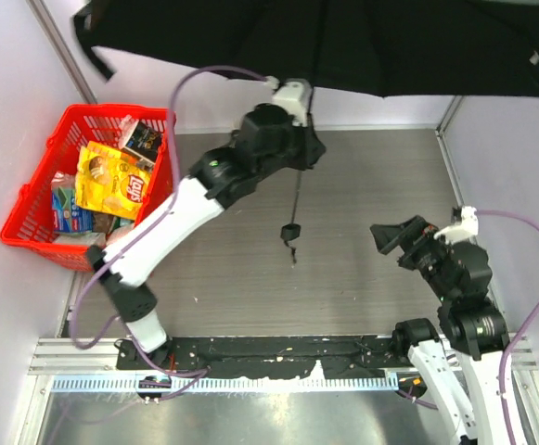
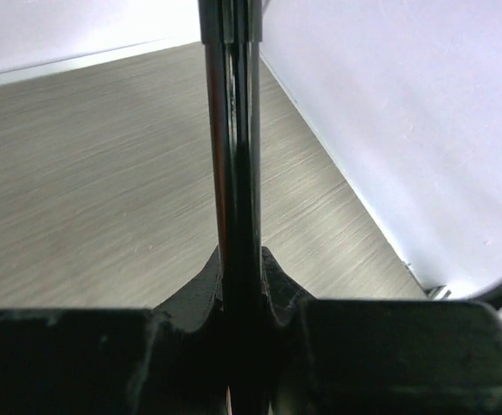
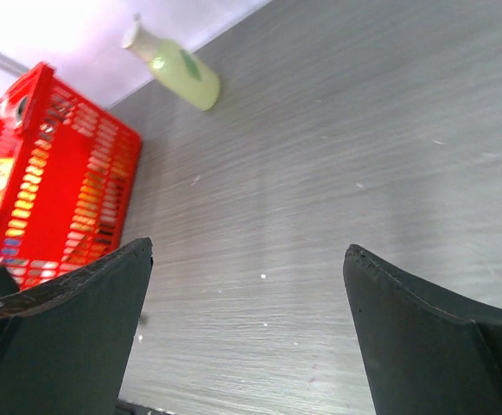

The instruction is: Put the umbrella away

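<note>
Top external view: the black fabric umbrella point(image 1: 343, 37) is open. Its canopy spreads across the far edge of the grey wood-grain table point(image 1: 371, 185) and runs out of the frame. Its thin black metal shaft point(image 1: 297, 197) hangs down from the canopy towards me, ending in a small black handle point(image 1: 290, 232) held above the table's middle. My left gripper point(image 1: 300, 165) grasps that shaft just below the canopy, with the white-and-black arm reaching diagonally from its base.

Left wrist view: here I can confirm the hold. The glossy shaft point(image 2: 233, 156) runs straight up through the frame, and both black fingers point(image 2: 194, 290) are pressed against it from either side. The canopy is out of this view.

From above, my right gripper point(image 1: 394, 243) sits well apart from the umbrella, near the table's right side. Right wrist view: its two dark pads point(image 3: 69, 320) stand wide apart with nothing between them, only bare tabletop.

A red plastic slotted basket point(image 1: 102, 108) stands at the table's left. The overhead camera shows it filled with snack packets, including a yellow bag point(image 1: 111, 181). The right wrist camera sees the basket's side wall point(image 3: 60, 173) and some of its contents, plus a pale green bottle point(image 3: 181, 71) by the far wall, which I cannot find from above.
</note>
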